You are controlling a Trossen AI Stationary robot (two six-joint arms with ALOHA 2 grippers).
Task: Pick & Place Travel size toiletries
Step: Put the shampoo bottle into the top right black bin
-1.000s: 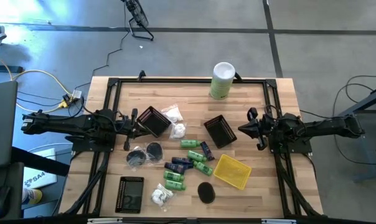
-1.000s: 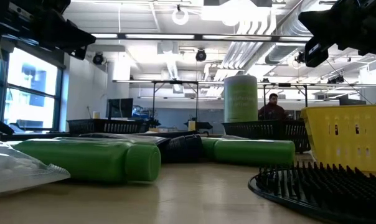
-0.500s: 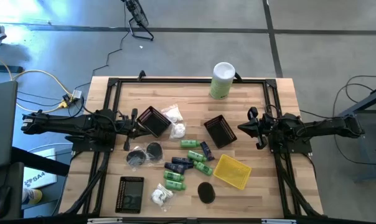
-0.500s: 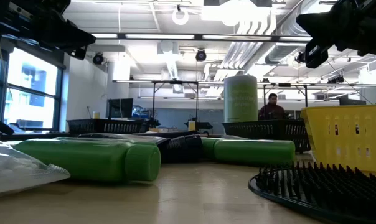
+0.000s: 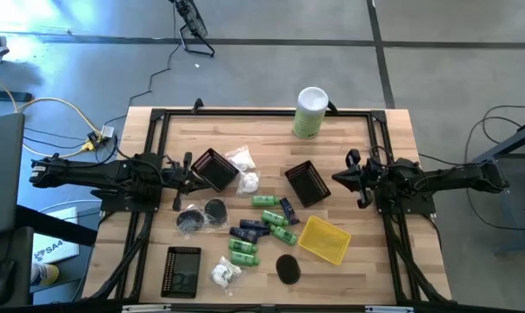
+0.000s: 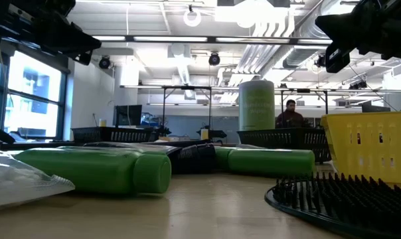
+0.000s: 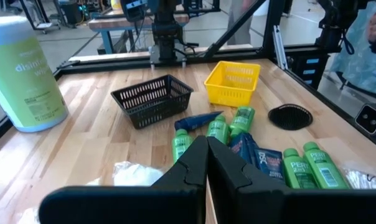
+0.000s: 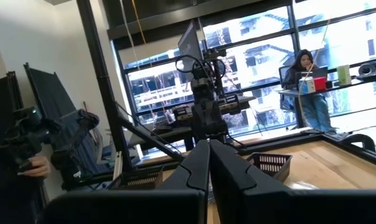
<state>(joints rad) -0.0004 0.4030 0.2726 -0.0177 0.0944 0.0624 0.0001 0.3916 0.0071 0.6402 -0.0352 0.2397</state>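
Toiletries (image 5: pixel 264 228) mid-table, between two baskets (image 5: pixel 215 169) (image 5: pixel 308 183), canister (image 5: pixel 309 112) behind.

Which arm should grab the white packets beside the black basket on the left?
Probably left. The left gripper waits shut right by that basket and the packets; the right gripper sits across the table.

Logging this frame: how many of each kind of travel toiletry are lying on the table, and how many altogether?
green bottles: 5
navy tubes: 3
black discs: 3
white packets: 3
Total: 14
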